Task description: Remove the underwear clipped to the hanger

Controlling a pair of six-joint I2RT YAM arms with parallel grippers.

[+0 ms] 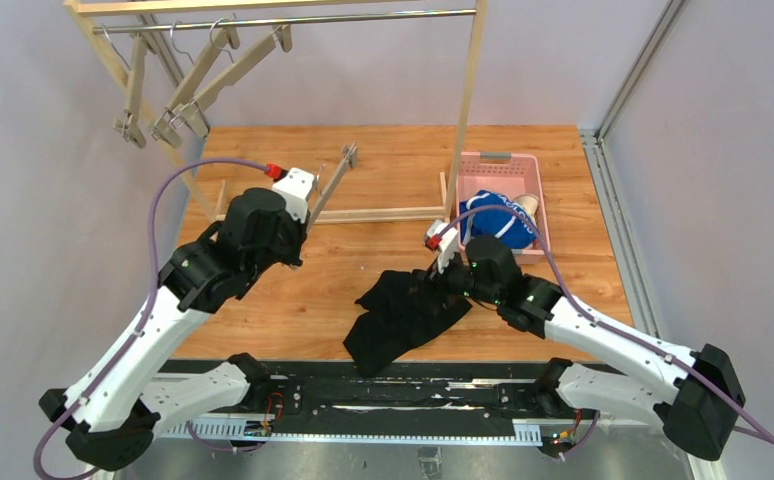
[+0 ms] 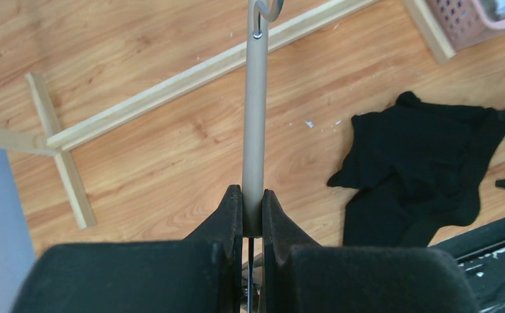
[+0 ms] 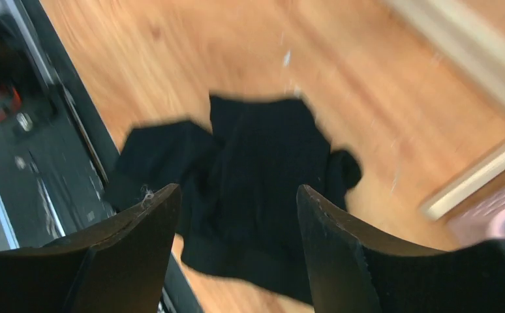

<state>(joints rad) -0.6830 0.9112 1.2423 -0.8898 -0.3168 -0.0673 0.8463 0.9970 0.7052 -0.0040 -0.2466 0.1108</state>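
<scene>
A wooden surface (image 1: pixel 393 170), warm brown w/ visible grain, is enclosed by plain pale lilac-grey walls (image 1: pixel 553 60) at back, L and R. An aluminium post (image 1: pixel 638 70) is set in the back-R corner. A light-wood clothes rack (image 1: pixel 468 110) w/ a metal rail (image 1: pixel 293 20) is stood on the far-L part. A black strip (image 1: pixel 393 395) is fixed along the near edge. Soft, even light is cast throughout.

White arm links (image 1: pixel 133 345), black joints (image 1: pixel 253 225) — purple cables (image 1: pixel 152 260), red connectors (image 1: pixel 274 171), matte black fingers (image 3: pixel 132 254)

Lab cell: aluminium frame (image 1: pixel 640 68), blank walls (image 1: pixel 543 60).
</scene>
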